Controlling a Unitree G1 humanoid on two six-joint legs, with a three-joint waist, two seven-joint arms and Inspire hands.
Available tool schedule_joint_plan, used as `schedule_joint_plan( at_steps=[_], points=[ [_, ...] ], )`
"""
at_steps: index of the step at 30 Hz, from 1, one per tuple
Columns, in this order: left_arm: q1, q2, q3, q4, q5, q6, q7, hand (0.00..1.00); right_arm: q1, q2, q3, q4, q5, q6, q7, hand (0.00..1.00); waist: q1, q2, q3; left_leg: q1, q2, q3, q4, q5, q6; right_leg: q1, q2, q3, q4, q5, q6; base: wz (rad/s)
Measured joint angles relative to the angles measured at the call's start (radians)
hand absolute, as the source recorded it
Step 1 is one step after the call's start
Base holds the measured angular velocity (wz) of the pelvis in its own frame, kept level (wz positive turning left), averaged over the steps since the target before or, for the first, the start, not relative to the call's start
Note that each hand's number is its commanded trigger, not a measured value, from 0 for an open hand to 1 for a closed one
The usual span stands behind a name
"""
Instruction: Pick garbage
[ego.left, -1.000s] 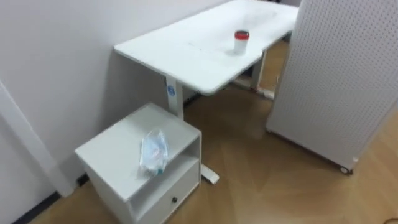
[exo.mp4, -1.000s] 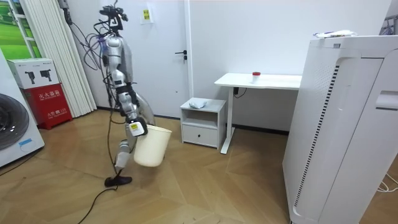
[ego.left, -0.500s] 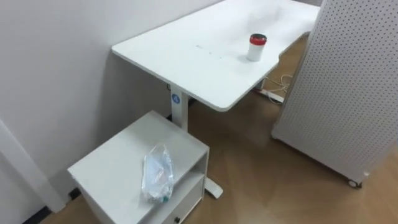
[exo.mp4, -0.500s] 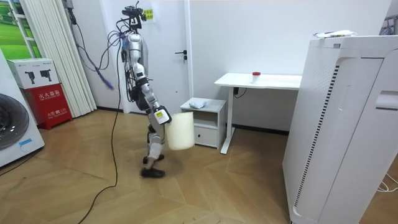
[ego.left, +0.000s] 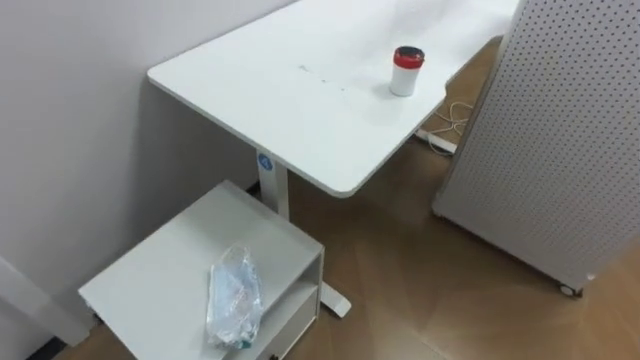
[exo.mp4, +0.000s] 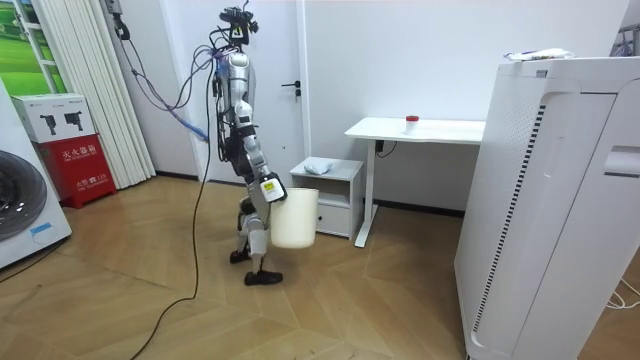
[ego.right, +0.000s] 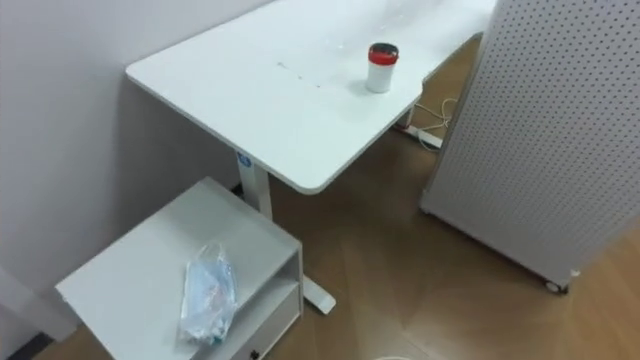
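A crumpled clear plastic bag (ego.left: 235, 297) (ego.right: 208, 292) lies on top of a low white cabinet (ego.left: 160, 280) by the wall. In the room view I stand a step short of that cabinet (exo.mp4: 325, 195), facing it, with the bag (exo.mp4: 318, 166) on its top. My right hand (exo.mp4: 270, 190) hangs at my side, shut on the rim of a cream waste bin (exo.mp4: 293, 218) that dangles beside my legs. A small red-lidded white cup (ego.left: 405, 71) stands on the white desk (ego.left: 300, 90) behind the cabinet.
A tall white perforated panel on castors (ego.left: 560, 130) stands right of the desk, with open wood floor between it and the cabinet. A loose white cable lies under the desk. A washing machine (exo.mp4: 20, 210) and a red box (exo.mp4: 75, 165) sit on the room view's left.
I have walked toward the cabinet with the bin swinging in my right hand. The eye views have shifted, so cabinet and desk sit nearer and further left.
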Motion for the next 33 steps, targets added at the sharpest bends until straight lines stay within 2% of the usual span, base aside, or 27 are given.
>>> schedule_joint_plan(
  at_steps=[2, 6, 7, 10, 13, 15, 16, 19, 23, 28, 33],
  points=[
    [-0.055, -0.003, -0.006, -0.018, 0.03, -0.034, 0.035, 0.0, -0.035, -0.003, 0.019, 0.022, -0.024, -0.014, -0.002, 1.0, -0.003, 0.005, 0.0043, -0.027, -0.003, 0.002, 0.002, 0.0, 0.0, -0.035, -0.004, 0.001, 0.018, 0.0, -0.001, -0.02],
    [-0.147, -0.014, -0.034, -0.037, 0.032, -0.07, 0.097, 0.0, -0.095, 0.0, 0.068, 0.032, -0.044, -0.032, -0.014, 1.0, -0.013, 0.007, 0.0112, -0.115, -0.011, 0.01, 0.043, 0.0, 0.0, -0.138, -0.018, 0.014, 0.075, 0.0, -0.003, -0.08],
    [-0.177, -0.017, -0.044, -0.037, 0.032, -0.081, 0.115, 0.0, -0.113, 0.0, 0.08, 0.03, -0.044, -0.035, -0.019, 1.0, -0.019, 0.009, 0.0197, -0.138, -0.012, 0.012, 0.056, 0.0, 0.001, -0.164, -0.021, 0.017, 0.093, 0.001, -0.004, -0.08],
    [-0.232, -0.019, -0.052, -0.036, 0.032, -0.111, 0.158, 0.0, -0.141, 0.001, 0.093, 0.025, -0.038, -0.048, -0.03, 1.0, -0.022, 0.011, 0.0251, -0.214, -0.01, 0.029, 0.102, 0.0, 0.002, -0.246, -0.027, 0.02, 0.134, 0.007, -0.014, -0.12],
    [-0.289, -0.015, -0.054, -0.035, 0.031, -0.114, 0.207, 0.0, -0.162, -0.003, 0.11, 0.003, -0.028, -0.063, -0.053, 1.0, -0.027, 0.019, 0.0343, -0.3, -0.003, 0.033, 0.144, -0.001, 0.003, -0.326, -0.029, 0.016, 0.16, 0.02, -0.03, -0.06],
    [-0.308, -0.014, -0.064, -0.037, 0.027, -0.116, 0.236, 0.0, -0.165, -0.007, 0.121, -0.022, -0.013, -0.068, -0.067, 1.0, -0.029, 0.021, 0.0374, -0.339, 0.002, 0.038, 0.168, -0.002, 0.002, -0.365, -0.029, 0.015, 0.183, 0.024, -0.036, -0.05],
    [-0.329, -0.012, -0.069, -0.037, 0.016, -0.12, 0.255, 0.0, -0.172, -0.014, 0.135, -0.039, 0.015, -0.071, -0.073, 1.0, -0.033, 0.026, 0.043, -0.372, 0.009, 0.037, 0.191, -0.007, 0.002, -0.394, -0.027, 0.015, 0.201, 0.025, -0.04, 0.0],
    [-0.375, 0.008, -0.083, -0.037, -0.02, -0.132, 0.304, 0.0, -0.212, -0.023, 0.157, -0.042, 0.048, -0.081, -0.088, 1.0, -0.053, 0.032, 0.05, -0.446, 0.016, 0.04, 0.236, -0.008, 0.0, -0.464, -0.027, 0.017, 0.23, 0.034, -0.055, -0.05],
    [-0.426, 0.025, -0.084, -0.037, -0.017, -0.165, 0.358, 0.0, -0.223, -0.019, 0.159, -0.072, 0.048, -0.088, -0.101, 1.0, -0.065, 0.022, 0.0596, -0.515, 0.028, 0.045, 0.267, -0.002, -0.009, -0.528, -0.021, 0.013, 0.244, 0.045, -0.072, -0.06],
    [-0.448, 0.056, -0.123, -0.049, -0.011, -0.171, 0.389, 0.0, -0.239, -0.021, 0.187, -0.101, 0.059, -0.085, -0.103, 1.0, -0.08, 0.018, 0.0622, -0.603, 0.047, 0.044, 0.32, -0.011, -0.018, -0.603, -0.002, 0.016, 0.257, 0.055, -0.087, -0.07],
    [-0.494, 0.063, -0.139, -0.053, 0.02, -0.171, 0.417, 0.0, -0.24, -0.028, 0.222, -0.123, 0.067, -0.086, -0.107, 1.0, -0.086, 0.017, 0.0623, -0.646, 0.064, 0.04, 0.354, -0.019, -0.02, -0.639, 0.006, 0.017, 0.274, 0.054, -0.092, -0.01]
  ],
)
